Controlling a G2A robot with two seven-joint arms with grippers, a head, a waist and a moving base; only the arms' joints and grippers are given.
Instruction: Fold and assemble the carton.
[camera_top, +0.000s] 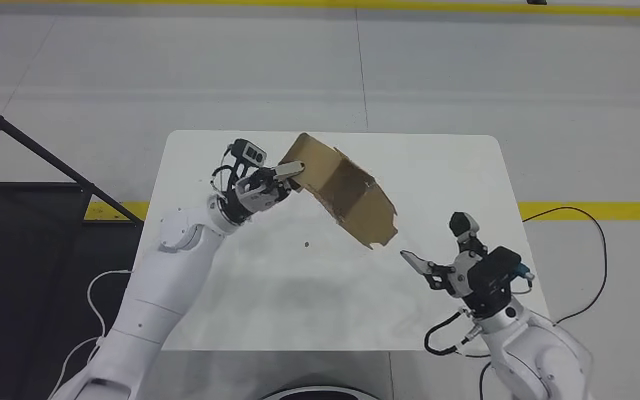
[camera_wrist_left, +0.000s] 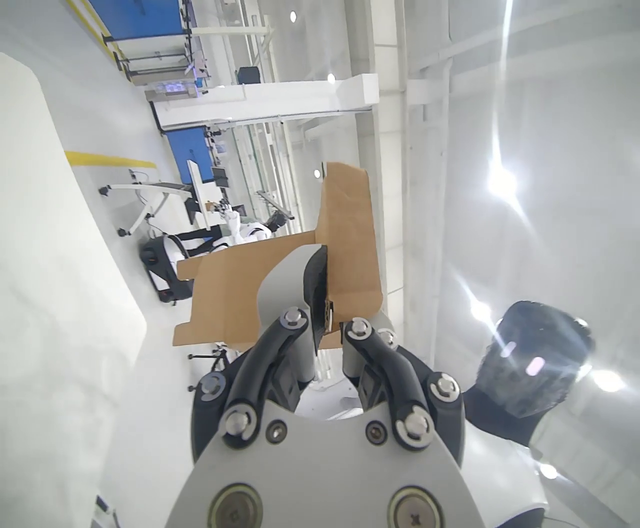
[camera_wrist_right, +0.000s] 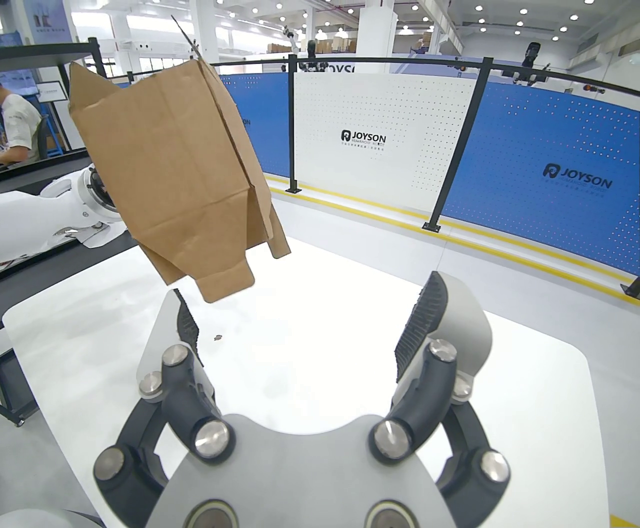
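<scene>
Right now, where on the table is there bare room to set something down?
The near middle of the table, between the left arm and the open right pincer, is bare, as is the far right corner. Crowded: far left, where the left pincer holds the carton.

From above, the carton (camera_top: 345, 190) hangs over the table (camera_top: 300, 310), at about 12 o'clock from the table's middle, its length running from 10 to 4 o'clock. The left gripper (camera_top: 287, 172) is clamped on the carton's 10 o'clock end. The right gripper (camera_top: 431, 237) is near the table's 4 o'clock corner, fingers spread, apart from the carton's near end.
</scene>
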